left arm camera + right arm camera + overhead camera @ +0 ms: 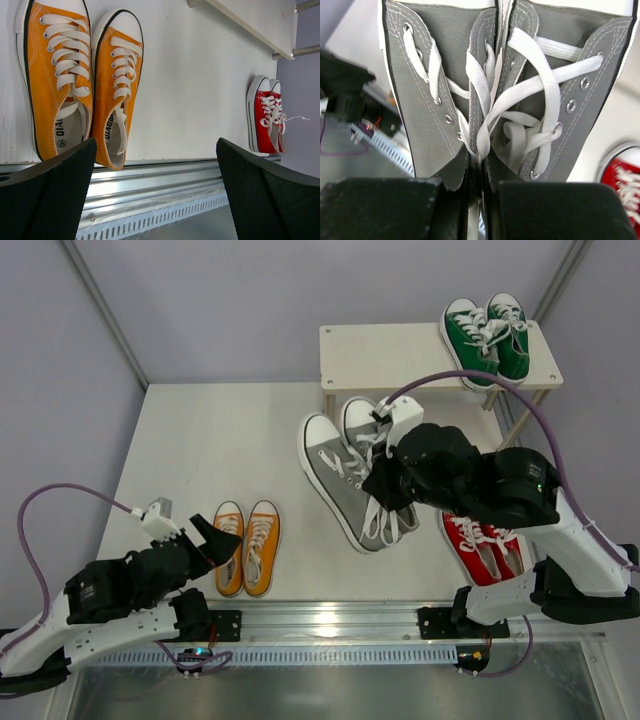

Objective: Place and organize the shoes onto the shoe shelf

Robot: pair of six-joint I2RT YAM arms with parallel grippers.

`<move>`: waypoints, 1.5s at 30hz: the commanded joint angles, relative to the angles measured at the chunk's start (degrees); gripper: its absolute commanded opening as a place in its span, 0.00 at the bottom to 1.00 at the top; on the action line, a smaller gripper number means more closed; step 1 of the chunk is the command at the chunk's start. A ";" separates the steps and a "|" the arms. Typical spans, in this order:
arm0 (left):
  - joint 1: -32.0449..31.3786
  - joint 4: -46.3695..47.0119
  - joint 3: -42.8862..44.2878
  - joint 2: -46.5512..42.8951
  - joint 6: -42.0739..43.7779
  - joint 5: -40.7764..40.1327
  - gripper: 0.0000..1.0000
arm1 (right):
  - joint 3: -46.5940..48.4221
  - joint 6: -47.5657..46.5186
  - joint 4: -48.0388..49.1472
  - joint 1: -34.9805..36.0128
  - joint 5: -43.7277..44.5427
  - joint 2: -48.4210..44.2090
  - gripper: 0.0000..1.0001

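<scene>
My right gripper (385, 488) (482, 186) is shut on a pair of grey sneakers (342, 478) (436, 75), pinching the inner collars of both shoes together by their white laces. The pair is in front of the shoe shelf (392, 352), toes toward the back left. A green pair (487, 337) stands on the shelf's top board at the right. On the table an orange pair (248, 548) (75, 75) lies close to my left gripper (222, 538) (156, 145), which is open and holds nothing. A red pair (485, 545) (267, 120) sits under my right arm.
A metal rail (330, 622) runs along the table's near edge, between the arm bases. The shelf's lower board edge (250, 22) shows at the top of the left wrist view. Grey walls close the back and sides.
</scene>
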 commanded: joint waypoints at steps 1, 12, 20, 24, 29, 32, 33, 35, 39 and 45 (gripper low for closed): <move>-0.17 2.83 0.36 1.45 1.40 -1.24 0.99 | 15.13 -8.66 2.86 -0.11 19.40 5.58 0.04; -0.17 2.04 3.52 3.74 1.85 -0.27 0.98 | 21.07 -28.28 36.00 -12.14 31.17 12.55 0.04; -0.17 0.99 4.14 2.95 1.05 -0.71 0.98 | 30.05 -23.91 31.61 -24.80 15.26 20.64 0.04; -0.17 1.16 3.87 3.12 0.97 -0.88 0.97 | 29.61 -22.48 30.73 -29.37 7.70 22.05 0.04; -0.17 1.07 3.61 3.04 0.88 -1.23 0.97 | 31.01 -21.96 29.67 -32.46 1.28 23.89 0.04; -0.17 0.99 3.26 2.43 0.70 -1.50 0.97 | 31.01 -20.81 29.24 -33.86 -0.22 24.51 0.04; -0.17 0.90 3.17 2.34 0.62 -1.67 0.98 | 31.01 -20.55 29.14 -34.04 -0.57 24.68 0.04; -0.17 0.46 2.91 1.64 0.35 -2.20 0.97 | 31.01 -19.93 28.88 -34.74 -1.28 25.30 0.04; -0.17 -0.42 2.64 0.32 -0.26 -2.73 0.98 | 31.01 -19.14 28.88 -36.06 -2.60 26.44 0.04; -0.17 -2.00 2.91 -0.74 -1.05 -3.26 0.98 | 31.10 -18.88 30.11 -37.64 -4.26 27.67 0.04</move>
